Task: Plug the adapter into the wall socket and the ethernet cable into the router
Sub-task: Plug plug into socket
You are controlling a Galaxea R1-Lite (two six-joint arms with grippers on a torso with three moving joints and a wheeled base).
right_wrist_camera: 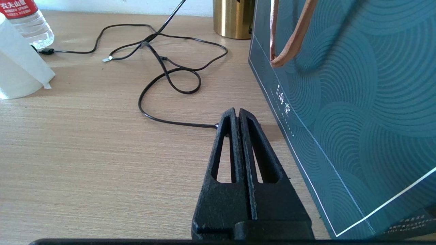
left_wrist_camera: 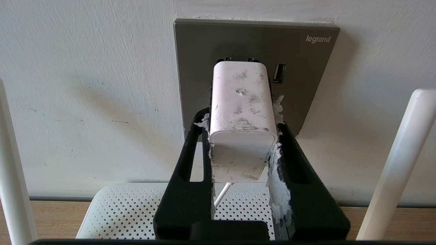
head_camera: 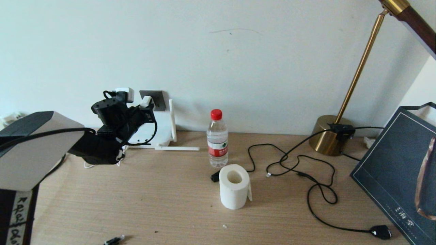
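1. The left hand (left_wrist_camera: 243, 136) is raised to the wall at the back left of the desk (head_camera: 163, 204), its two black fingers (left_wrist_camera: 190, 163) pinching the adapter (left_wrist_camera: 242, 112) by its sides, one finger on each side.
2. The hand is only partly spread, as wide as the adapter's body, and white scuffed padding shows where the fingers meet the plug.
3. The adapter is a small white block with grey smudges on its upper face; its far end meets the wall socket (left_wrist_camera: 218, 44), a dark grey plate marked "legrand". How far its pins are in I cannot tell.
4. A thin white cord (left_wrist_camera: 222, 194) drops from the adapter's near end, between the fingers.
5. The router (left_wrist_camera: 119, 211) lies just below the socket on the desk, against the wall, its perforated white top under the hand and a white antenna (left_wrist_camera: 398, 160) upright on either side.
6. The right hand (right_wrist_camera: 237, 114) is low over the desk on the right, just beside a dark blue paper bag (right_wrist_camera: 357, 102), fingers pressed together and holding nothing.
7. The ethernet cable's clear-tipped end lies at the front left of the desk, well apart from the router.
8. A toilet roll (head_camera: 234, 186) stands in front of a water bottle.
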